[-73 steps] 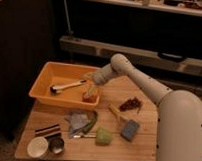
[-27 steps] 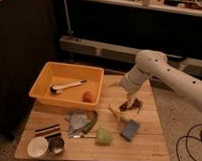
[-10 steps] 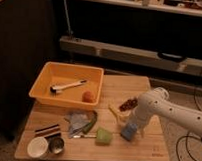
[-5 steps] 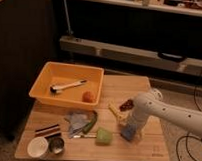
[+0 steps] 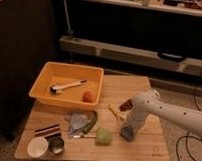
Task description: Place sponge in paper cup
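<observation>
**End effector down on the sponge**

The end effector (image 5: 130,127) sits low over the counter (image 5: 152,147), right of centre and right above the sponge (image 5: 125,135). I cannot tell whether it is open or closed. The sponge lies just right of a green lump (image 5: 103,136). The paper cup (image 5: 37,147) stands at lower left beside a metal cup (image 5: 56,145), well apart from the sponge.
</observation>
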You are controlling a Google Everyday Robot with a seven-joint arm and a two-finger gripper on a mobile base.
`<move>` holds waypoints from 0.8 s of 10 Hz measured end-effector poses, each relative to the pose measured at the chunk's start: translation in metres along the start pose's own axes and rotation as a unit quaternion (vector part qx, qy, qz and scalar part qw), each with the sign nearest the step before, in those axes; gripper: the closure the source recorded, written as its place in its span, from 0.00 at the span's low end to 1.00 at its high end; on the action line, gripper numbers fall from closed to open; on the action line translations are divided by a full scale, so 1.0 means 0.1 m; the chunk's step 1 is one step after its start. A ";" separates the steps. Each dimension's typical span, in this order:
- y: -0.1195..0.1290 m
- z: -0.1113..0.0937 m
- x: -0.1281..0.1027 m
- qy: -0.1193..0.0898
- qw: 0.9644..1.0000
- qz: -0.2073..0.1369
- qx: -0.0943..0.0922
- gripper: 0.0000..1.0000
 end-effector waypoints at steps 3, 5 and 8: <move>-0.07 -0.16 0.07 0.023 1.000 0.000 -0.012 0.86; -0.14 -0.42 0.10 0.045 0.999 -0.002 -0.004 0.86; -0.37 -1.19 0.03 0.044 0.997 -0.026 0.054 0.86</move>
